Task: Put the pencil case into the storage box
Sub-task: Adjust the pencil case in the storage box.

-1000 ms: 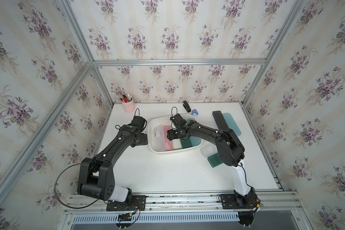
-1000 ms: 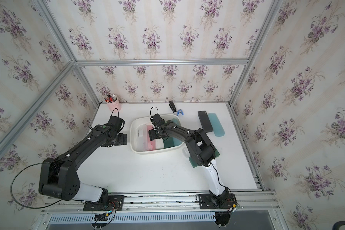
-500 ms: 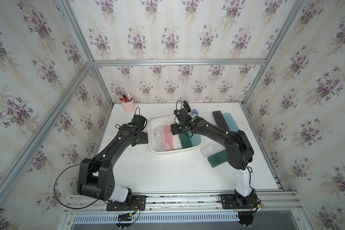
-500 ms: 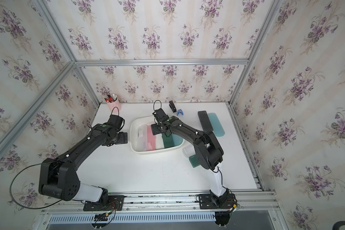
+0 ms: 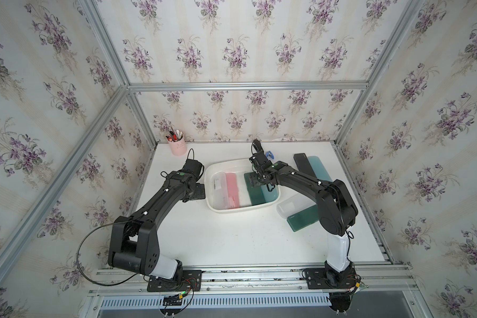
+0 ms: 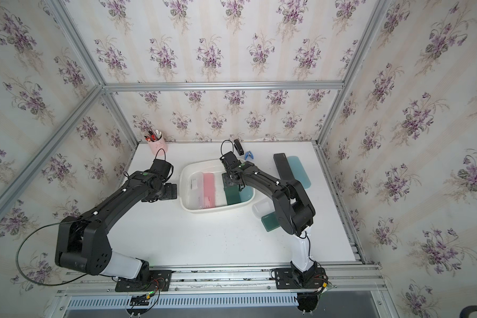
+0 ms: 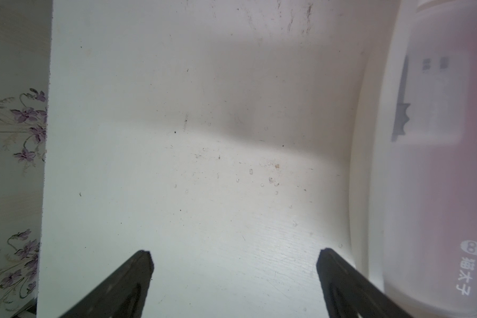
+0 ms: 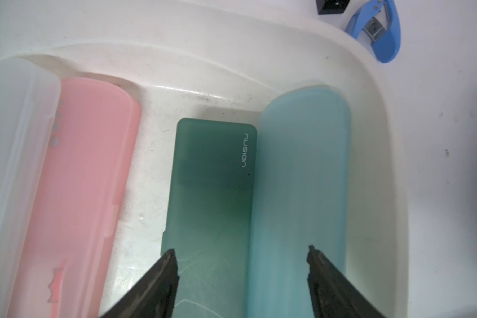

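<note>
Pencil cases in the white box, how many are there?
4, side by side in the storage box: clear case, pink case, dark green case, light blue case. None seems hidden.

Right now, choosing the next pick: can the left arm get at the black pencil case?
Probably not. The open left gripper sits beside the storage box; that box and the right arm lie between it and the black pencil case.

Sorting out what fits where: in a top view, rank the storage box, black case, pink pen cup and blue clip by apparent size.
Largest to smallest:
1. storage box
2. black case
3. pink pen cup
4. blue clip
The cup and clip sit farther back, so both may look slightly small.
</note>
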Controlling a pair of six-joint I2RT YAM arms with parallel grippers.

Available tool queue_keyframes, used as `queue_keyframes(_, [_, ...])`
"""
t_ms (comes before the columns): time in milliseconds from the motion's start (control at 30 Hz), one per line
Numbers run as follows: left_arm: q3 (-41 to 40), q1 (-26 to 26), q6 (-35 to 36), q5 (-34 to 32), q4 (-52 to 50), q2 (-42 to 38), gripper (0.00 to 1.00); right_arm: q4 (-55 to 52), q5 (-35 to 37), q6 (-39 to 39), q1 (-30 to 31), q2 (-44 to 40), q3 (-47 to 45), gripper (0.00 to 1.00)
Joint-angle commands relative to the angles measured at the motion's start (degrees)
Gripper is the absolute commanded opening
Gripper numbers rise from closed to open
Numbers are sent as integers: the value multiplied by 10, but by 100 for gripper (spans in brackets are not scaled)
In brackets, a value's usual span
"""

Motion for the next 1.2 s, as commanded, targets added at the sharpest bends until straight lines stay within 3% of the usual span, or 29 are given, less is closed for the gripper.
queue_keyframes(0, [2, -1, -9, -3, -2, 4, 98, -4, 21, -7, -8, -3, -1, 77])
queue_keyframes(567, [4, -4, -9, -12, -9, 5, 98, 68, -71, 3, -41, 22, -76, 76])
queue_keyframes(833, [28, -27, -12, -22, -26, 3, 98, 50, -38, 8, -39, -47, -80, 80])
queue_keyframes(1000, [58, -46, -18, 6, -25, 13, 98, 90, -147, 5, -34, -85, -83, 79])
queue_keyframes(1167, [70, -60, -33, 61, 0, 40, 98, 149, -277, 19, -20, -38, -65, 79])
